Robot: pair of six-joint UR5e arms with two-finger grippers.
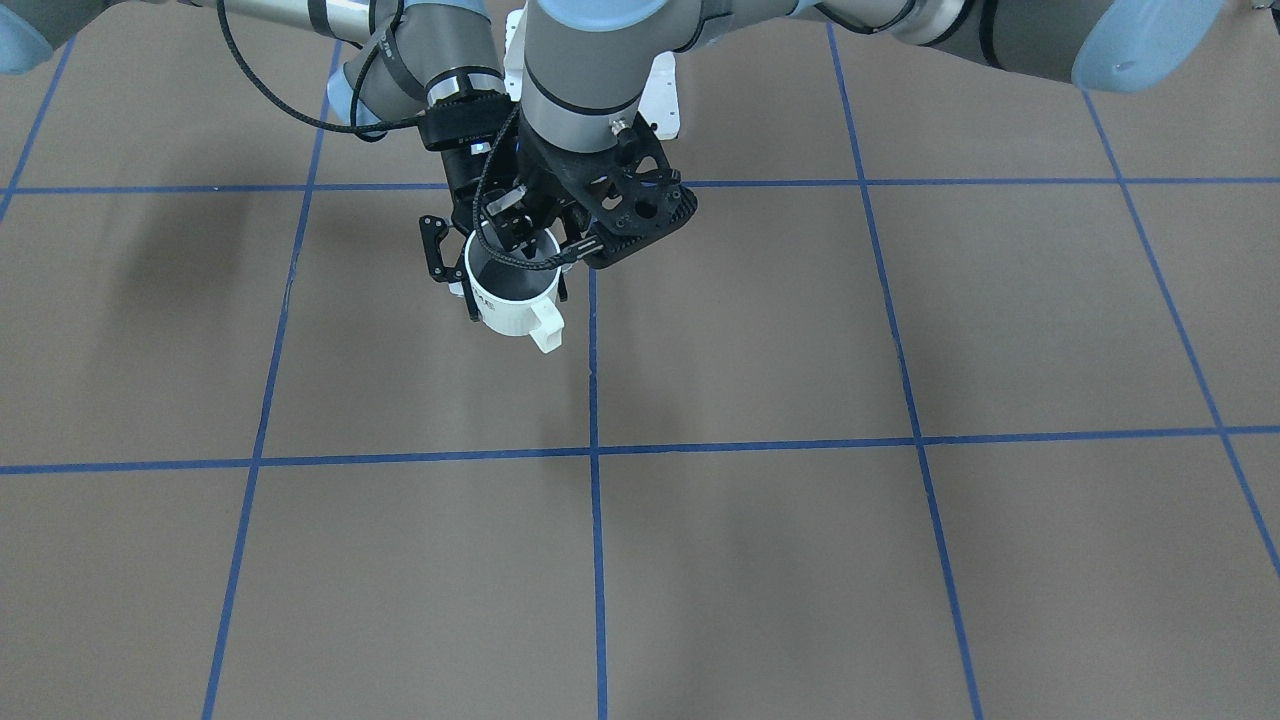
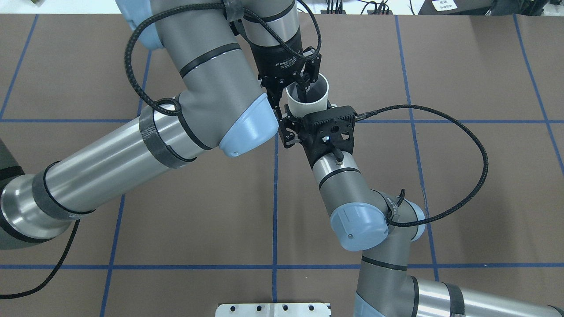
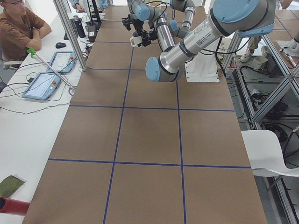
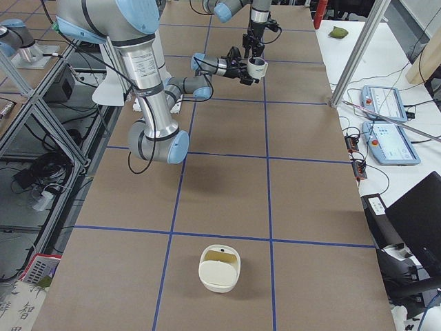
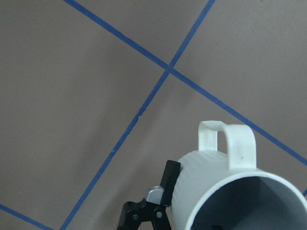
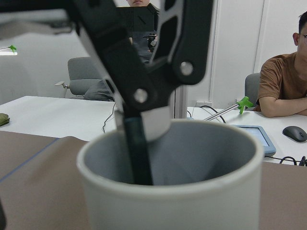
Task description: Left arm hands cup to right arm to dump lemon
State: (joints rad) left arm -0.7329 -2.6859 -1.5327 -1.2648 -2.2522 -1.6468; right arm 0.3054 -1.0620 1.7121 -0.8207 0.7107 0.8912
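While the cup [image 2: 310, 105] hangs in the air, a brown table [image 1: 900, 560] crossed by blue tape lines [image 1: 595, 520] lies below my grippers. My left gripper [image 2: 293, 93] reaches down and straddles the cup's wall, one finger inside and one outside. My right gripper [image 1: 518, 305] comes in level, its fingers either side of the cup; I cannot tell whether they clamp it.

Beyond the cup, my right wrist view shows a white desk [image 6: 48, 115], a tablet [image 6: 254, 136], a mouse [image 6: 294, 133] and a seated person [image 6: 283, 91] in a brown shirt.

My left wrist view shows the handle [image 5: 228, 143] and one right finger [image 5: 169, 178] against the cup's side, both hidden in the overhead view. Only the right side view shows a cream tub [image 4: 219, 274] on the table, well apart from both grippers. The cup's floor is hidden.
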